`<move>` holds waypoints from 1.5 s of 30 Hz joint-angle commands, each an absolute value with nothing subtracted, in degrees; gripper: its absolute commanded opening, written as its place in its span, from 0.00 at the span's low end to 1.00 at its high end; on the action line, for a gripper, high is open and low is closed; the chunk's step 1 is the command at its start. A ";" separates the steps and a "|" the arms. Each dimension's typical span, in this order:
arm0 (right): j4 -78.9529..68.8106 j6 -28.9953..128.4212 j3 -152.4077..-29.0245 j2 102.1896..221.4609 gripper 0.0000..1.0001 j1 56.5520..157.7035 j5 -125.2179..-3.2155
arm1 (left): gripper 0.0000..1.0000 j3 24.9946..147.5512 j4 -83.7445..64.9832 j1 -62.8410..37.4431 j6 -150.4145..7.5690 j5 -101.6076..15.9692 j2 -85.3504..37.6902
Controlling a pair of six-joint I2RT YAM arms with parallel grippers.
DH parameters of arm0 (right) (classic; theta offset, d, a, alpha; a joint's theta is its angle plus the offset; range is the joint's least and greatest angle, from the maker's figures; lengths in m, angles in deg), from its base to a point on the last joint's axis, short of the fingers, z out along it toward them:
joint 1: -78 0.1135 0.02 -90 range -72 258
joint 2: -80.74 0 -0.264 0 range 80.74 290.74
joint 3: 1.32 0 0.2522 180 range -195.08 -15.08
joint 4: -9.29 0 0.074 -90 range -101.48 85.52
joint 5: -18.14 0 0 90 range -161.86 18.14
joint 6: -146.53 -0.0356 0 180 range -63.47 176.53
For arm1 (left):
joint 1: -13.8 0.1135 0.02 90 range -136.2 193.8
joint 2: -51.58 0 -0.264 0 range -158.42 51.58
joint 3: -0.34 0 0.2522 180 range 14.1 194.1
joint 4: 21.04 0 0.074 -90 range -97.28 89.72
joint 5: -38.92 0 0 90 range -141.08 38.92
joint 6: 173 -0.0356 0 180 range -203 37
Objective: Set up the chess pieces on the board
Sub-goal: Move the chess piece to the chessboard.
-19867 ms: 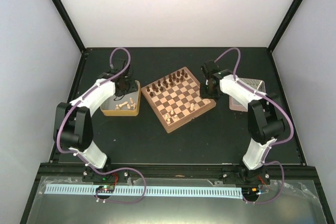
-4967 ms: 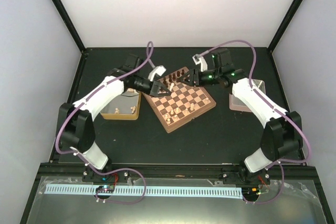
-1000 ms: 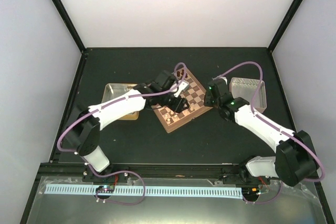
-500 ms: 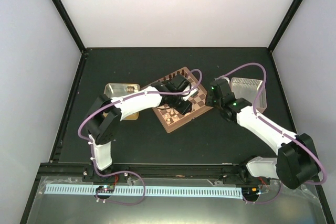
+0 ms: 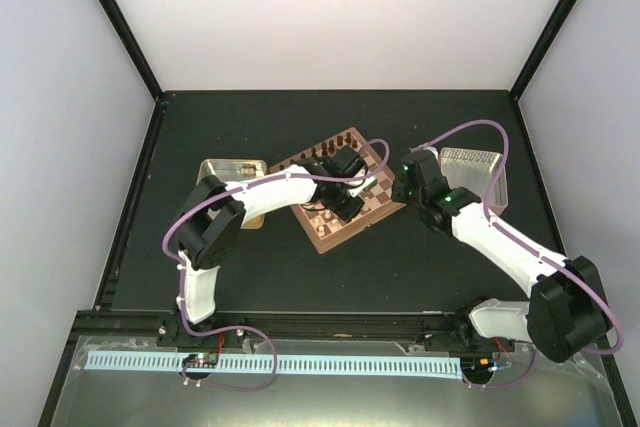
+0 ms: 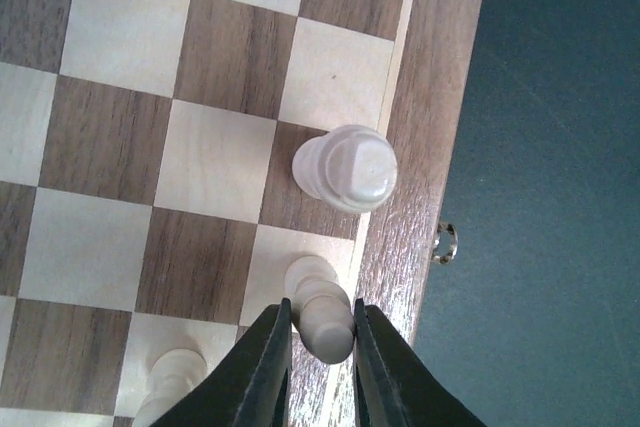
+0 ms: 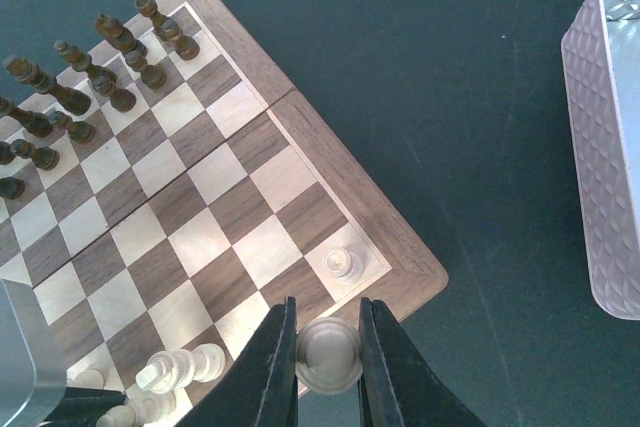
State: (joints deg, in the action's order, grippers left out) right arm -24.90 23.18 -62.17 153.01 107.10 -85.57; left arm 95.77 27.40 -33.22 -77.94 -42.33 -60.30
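Observation:
The board [image 5: 372, 169] lies at an angle in the middle of the table, with dark chess pieces [image 7: 92, 67] in rows along its far side. My left gripper [image 6: 322, 307] is low over the board's near rim [image 6: 400, 237], shut on a pale piece [image 6: 326, 322] that stands on an edge square. A pale rook-like piece [image 6: 346, 168] stands one square further along. My right gripper [image 7: 328, 321] hovers by the board's right corner, shut on a pale round-topped piece [image 7: 328, 355]. A pale pawn [image 7: 343, 264] stands on the corner square.
A tan tray [image 5: 226, 169] sits left of the board and a pale textured plastic basket to its right. More pale pieces [image 7: 178, 368] stand along the near rows. A small metal latch [image 6: 446, 242] sticks out from the rim.
My left arm swung across the board to its near edge and its jaws closed onto a pale piece. The right arm has swung its elbow out to the right, still holding its piece.

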 commanded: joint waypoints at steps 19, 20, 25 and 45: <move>-23.74 22.87 -61.33 152.47 0.05 106.57 -85.89 | 0.02 93.05 31.92 -33.77 -79.93 -45.42 -55.34; -23.73 22.90 -61.32 152.51 0.05 106.57 -85.90 | 0.02 92.53 31.58 -33.75 -79.97 -45.51 -55.30; -23.84 22.99 -61.31 152.31 0.06 106.57 -85.72 | 0.04 92.35 31.54 -33.75 -79.97 -45.90 -55.81; -23.55 23.37 -60.74 151.43 0.06 106.56 -85.24 | 0.13 91.80 32.42 -33.75 -80.15 -45.70 -54.51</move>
